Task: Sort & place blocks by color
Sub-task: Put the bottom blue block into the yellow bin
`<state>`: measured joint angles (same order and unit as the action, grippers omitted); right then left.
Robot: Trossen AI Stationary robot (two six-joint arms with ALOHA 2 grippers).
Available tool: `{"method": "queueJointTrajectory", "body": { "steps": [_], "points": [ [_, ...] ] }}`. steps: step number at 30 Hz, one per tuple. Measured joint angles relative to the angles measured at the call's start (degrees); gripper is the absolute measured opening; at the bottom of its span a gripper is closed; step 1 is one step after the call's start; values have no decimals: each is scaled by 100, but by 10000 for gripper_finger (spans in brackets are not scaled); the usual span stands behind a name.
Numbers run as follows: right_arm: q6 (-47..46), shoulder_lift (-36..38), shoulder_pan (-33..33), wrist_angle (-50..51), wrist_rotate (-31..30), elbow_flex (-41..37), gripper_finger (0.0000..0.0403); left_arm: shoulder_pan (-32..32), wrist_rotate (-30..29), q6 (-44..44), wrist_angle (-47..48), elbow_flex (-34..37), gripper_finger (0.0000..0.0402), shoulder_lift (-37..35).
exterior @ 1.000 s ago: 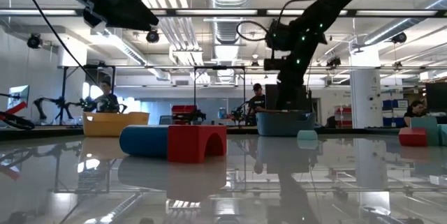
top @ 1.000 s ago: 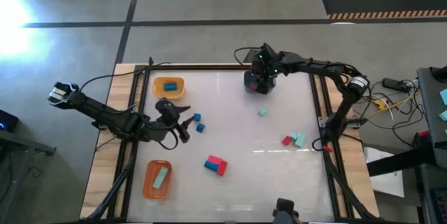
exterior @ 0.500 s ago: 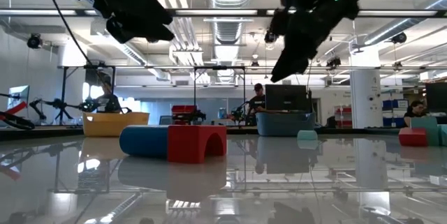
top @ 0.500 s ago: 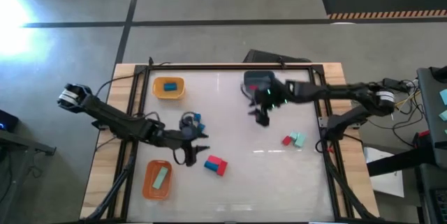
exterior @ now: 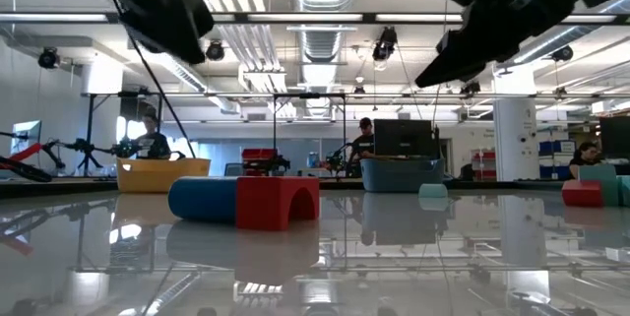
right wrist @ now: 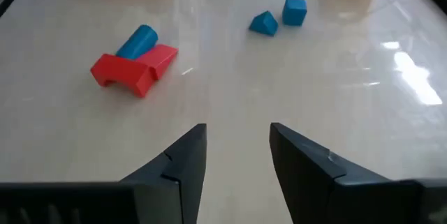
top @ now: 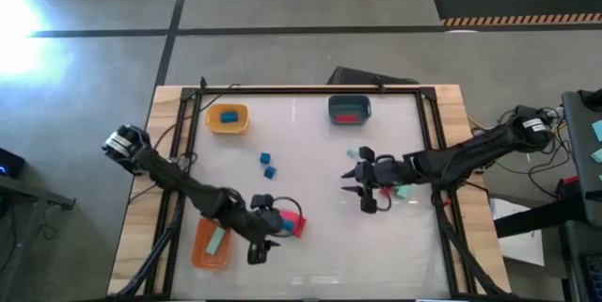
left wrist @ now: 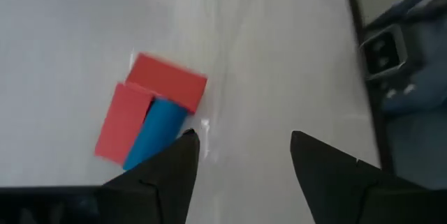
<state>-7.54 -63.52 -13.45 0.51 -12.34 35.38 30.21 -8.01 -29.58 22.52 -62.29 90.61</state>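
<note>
The left gripper (top: 261, 246) hangs over the table, just beside the red blocks (top: 293, 222) and the blue roll (top: 270, 214) that lie together near the front. In the left wrist view its two fingers (left wrist: 167, 175) are apart with nothing between them, and the red blocks (left wrist: 150, 98) and blue roll (left wrist: 155, 132) sit just past one fingertip. Half a second ago this gripper was a little farther from that pile.

The right gripper (top: 362, 182) is above the table's middle right, its fingers (right wrist: 183, 155) apart and empty too. The red and mint blocks (top: 400, 190) by the right edge are near it, partly hidden by the arm. Before, it was up by the grey tray (top: 349, 110); now it is lower down the table.

Two small blue blocks (top: 267, 164) lie in the middle, well apart from both grippers. The yellow tray (top: 227, 119) holds a blue block, the orange tray (top: 209, 244) holds a mint one, and the grey tray holds a red one.
</note>
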Motion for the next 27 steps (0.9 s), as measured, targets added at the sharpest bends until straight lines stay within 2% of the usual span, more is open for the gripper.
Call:
{"method": "queueJointTrajectory", "body": {
  "steps": [5, 12, 21, 27],
  "points": [
    [-5, -9, -318, -85, -373, 13, 140, 53, -36, 379, 124, -153, 240, 361],
    [-65, -32, -354, -127, -423, 13, 141, 2, -746, 1674, 89, 38, 250, 608],
    [-195, -32, -354, -128, -424, 11, 134, -367, -856, 2248, -40, 53, 249, 1115],
    [-255, -32, -354, -129, -426, -4, 136, -449, -592, 2253, -65, 69, 248, 1245]
  ]
}}
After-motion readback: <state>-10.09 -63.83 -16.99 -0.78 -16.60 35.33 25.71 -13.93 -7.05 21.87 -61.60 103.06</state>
